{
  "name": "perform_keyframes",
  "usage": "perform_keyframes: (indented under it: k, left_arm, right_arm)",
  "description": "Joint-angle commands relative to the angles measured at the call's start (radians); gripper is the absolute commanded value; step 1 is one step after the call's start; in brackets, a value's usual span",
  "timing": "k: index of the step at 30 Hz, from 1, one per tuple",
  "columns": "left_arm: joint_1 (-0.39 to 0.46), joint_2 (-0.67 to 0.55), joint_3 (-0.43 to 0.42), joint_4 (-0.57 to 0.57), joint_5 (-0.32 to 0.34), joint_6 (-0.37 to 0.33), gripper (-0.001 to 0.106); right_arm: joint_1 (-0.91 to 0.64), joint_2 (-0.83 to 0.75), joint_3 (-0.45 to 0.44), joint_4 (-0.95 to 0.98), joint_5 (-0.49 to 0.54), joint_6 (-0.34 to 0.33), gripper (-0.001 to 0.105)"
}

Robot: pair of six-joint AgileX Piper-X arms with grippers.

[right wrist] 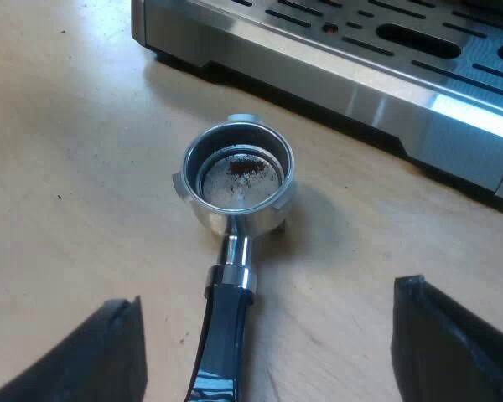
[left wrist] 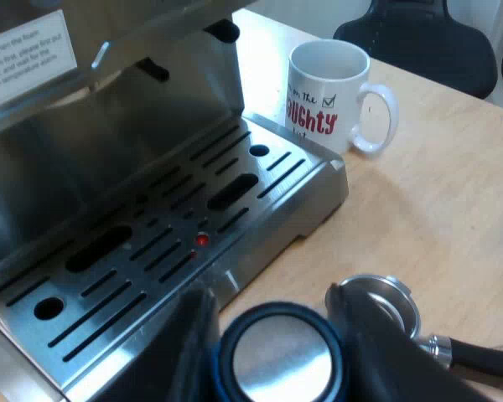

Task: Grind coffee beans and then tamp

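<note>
Two fingers of the left gripper (left wrist: pixel 275 331) were clamped on the blue tamper (left wrist: pixel 282 360), and the metal holder (left wrist: pixel 375 300) lay just beside them. The mug (left wrist: pixel 331 96) by the espresso machine (left wrist: pixel 151 251) read "UGHTY" in red. At the right wrist, the right gripper (right wrist: pixel 268 306) stood wide open, the holder's dark handle (right wrist: pixel 226 335) lying between its fingers.

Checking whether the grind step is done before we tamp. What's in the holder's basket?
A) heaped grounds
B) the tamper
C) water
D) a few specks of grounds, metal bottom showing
D: the holder lies on the table by the espresso machine, and its basket shows bare metal with only a small dark patch of grounds.
</note>
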Motion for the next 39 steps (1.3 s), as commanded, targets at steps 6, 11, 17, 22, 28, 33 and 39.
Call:
perform_keyframes:
  k: [6,11,17,22,28,33,39]
  left_arm:
    - [-0.096,0.038,-0.010,-0.072,-0.018,0.010,0.010]
    - [-0.197,0.098,-0.010,-0.119,-0.073,0.020,0.010]
    - [-0.323,0.191,-0.010,-0.216,-0.106,0.022,0.010]
    - [-0.401,0.270,-0.010,-0.290,-0.172,0.022,0.010]
    - [-0.423,0.351,-0.010,-0.375,-0.174,0.022,0.010]
    - [-0.423,0.410,-0.033,-0.406,-0.174,0.022,0.010]
    - [-0.423,0.492,-0.086,-0.410,-0.174,0.030,0.010]
  right_arm:
    - [-0.003,-0.007,-0.001,-0.008,0.007,-0.009,0.063]
    - [-0.003,-0.007,-0.001,-0.008,0.007,-0.009,0.063]
    - [-0.003,-0.007,-0.001,-0.008,0.007,-0.009,0.063]
    - [-0.003,-0.007,-0.001,-0.008,0.007,-0.009,0.063]
    - [-0.003,-0.007,-0.001,-0.008,0.007,-0.009,0.063]
    - [-0.003,-0.007,-0.001,-0.008,0.007,-0.009,0.063]
    - [-0.003,-0.007,-0.001,-0.008,0.007,-0.009,0.063]
